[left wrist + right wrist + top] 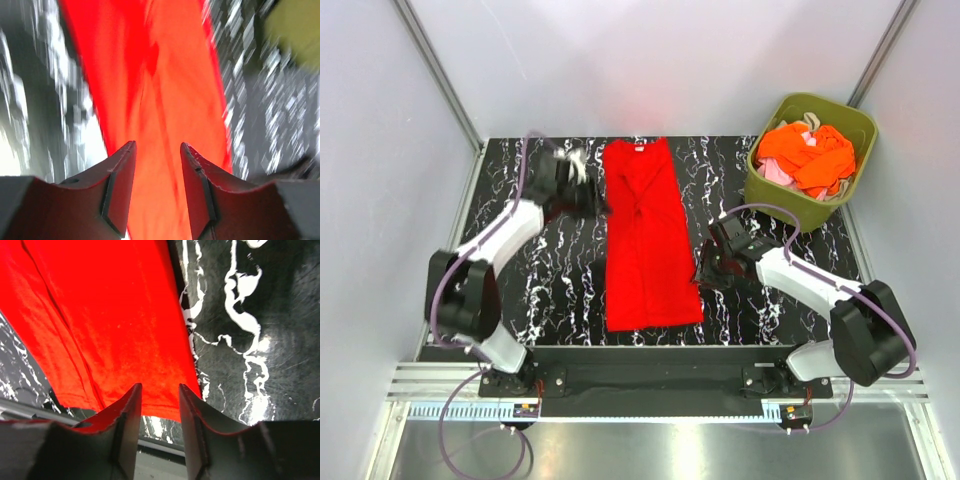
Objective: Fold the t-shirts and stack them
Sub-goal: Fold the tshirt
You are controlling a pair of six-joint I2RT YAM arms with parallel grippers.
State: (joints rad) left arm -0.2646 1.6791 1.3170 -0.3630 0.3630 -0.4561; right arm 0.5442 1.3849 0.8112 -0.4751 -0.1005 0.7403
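A bright red t-shirt (647, 235) lies flat on the table, folded into a long narrow strip with its collar at the far end. It fills the left wrist view (165, 100) and shows in the right wrist view (105, 315). My left gripper (592, 195) is open and empty at the strip's far left edge; its view is blurred. My right gripper (704, 270) is open and empty beside the strip's near right edge, above the hem. More t-shirts, orange (810, 152), pale pink and beige, lie crumpled in the bin.
An olive-green plastic bin (855, 125) stands at the table's far right corner. The table (560, 270) is black with white marbling. Grey walls with metal rails close in the left, back and right sides.
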